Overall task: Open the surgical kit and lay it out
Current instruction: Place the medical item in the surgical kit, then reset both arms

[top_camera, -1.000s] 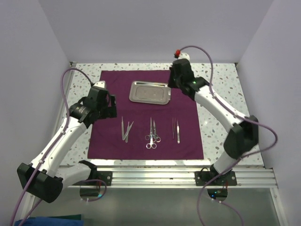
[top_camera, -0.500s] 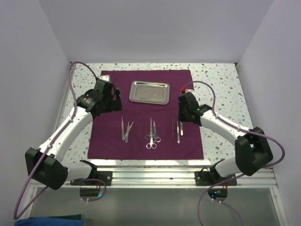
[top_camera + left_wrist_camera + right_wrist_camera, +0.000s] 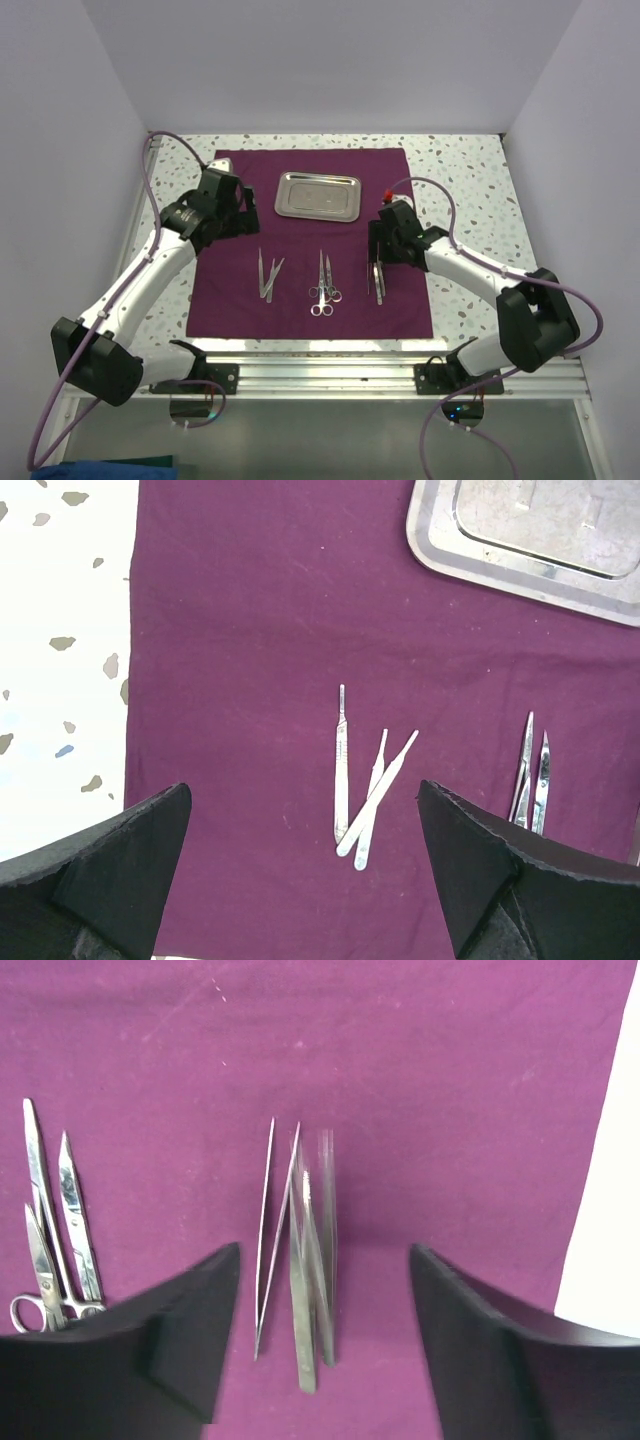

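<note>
Right gripper (image 3: 323,1250) is hovering spread open, empty, straddling the tweezers (image 3: 305,1295) lying on the cloth (image 3: 232,288) beside the scissors (image 3: 321,290). Left gripper (image 3: 302,790) is hanging open too. Risk: closing off-centre, scattering the overlapping tweezers.

Flat cloth wrap (image 3: 230,290): dark maroon-purple, plain. Small rectangular steel tray (image 3: 317,196): shiny silver w/ grey reflections. Thin metal instruments, i.e. ring-handled scissors (image 3: 321,290), slim tweezers (image 3: 300,1290) and flat scalpel handles (image 3: 360,790): all bright silver. Stone-look table (image 3: 460,170): white w/ grey & brown speckles. L arm (image 3: 150,280) & R arm (image 3: 465,265): white links, black joints. L claw (image 3: 303,800) & R claw (image 3: 322,1255): matte black. Looping cable (image 3: 600,320): purple. Small cap (image 3: 387,192) on R arm: red. Back wall (image 3: 320,60): pale lilac-grey.
</note>
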`<state>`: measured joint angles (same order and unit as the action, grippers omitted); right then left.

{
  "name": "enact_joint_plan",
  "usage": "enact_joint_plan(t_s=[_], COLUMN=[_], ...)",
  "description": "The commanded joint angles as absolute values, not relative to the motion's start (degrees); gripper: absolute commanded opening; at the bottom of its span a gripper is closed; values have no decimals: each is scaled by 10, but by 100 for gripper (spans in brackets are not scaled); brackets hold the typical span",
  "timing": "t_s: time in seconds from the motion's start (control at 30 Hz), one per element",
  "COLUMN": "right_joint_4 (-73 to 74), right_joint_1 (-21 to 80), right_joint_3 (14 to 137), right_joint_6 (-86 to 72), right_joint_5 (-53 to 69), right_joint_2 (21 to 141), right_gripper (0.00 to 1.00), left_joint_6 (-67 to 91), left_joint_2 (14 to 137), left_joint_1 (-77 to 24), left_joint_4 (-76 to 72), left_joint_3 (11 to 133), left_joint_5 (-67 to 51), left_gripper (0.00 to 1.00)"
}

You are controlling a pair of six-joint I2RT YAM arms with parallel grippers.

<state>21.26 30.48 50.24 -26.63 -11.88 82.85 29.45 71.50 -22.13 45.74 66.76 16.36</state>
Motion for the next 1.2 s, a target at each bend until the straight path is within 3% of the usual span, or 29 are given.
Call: enact_joint_plan(t_s=[0.0, 0.33, 0.53, 0.57, 0.7, 0.93, 1.17], right_joint_4=[229, 339, 276, 230, 171, 297, 332], right_joint_1=[308, 308, 307, 307, 308, 307, 308], right_joint_3=[525, 669, 663, 628, 570, 645, 660], right_joint_6=[-259, -234, -241, -243, -206, -236, -185], right_joint_5=[-123, -84, -109, -117, -123, -242, -236], right_joint_2=[803, 723, 615, 568, 478, 468, 451], right_gripper=[74, 79, 92, 98, 98, 98, 98], left_joint_6=[304, 285, 284, 285, 288, 294, 300], left_joint_2=[703, 714, 717, 718, 743, 775, 788], left_joint_1=[-216, -216, -216, -216, -216, -217, -216], left_joint_4=[436, 419, 391, 384, 388, 399, 406], left_joint_3=[676, 694, 688, 688, 712, 762, 805], left_joint_5=[165, 179, 181, 180, 182, 195, 211], left_gripper=[99, 99, 99, 99, 100, 99, 99])
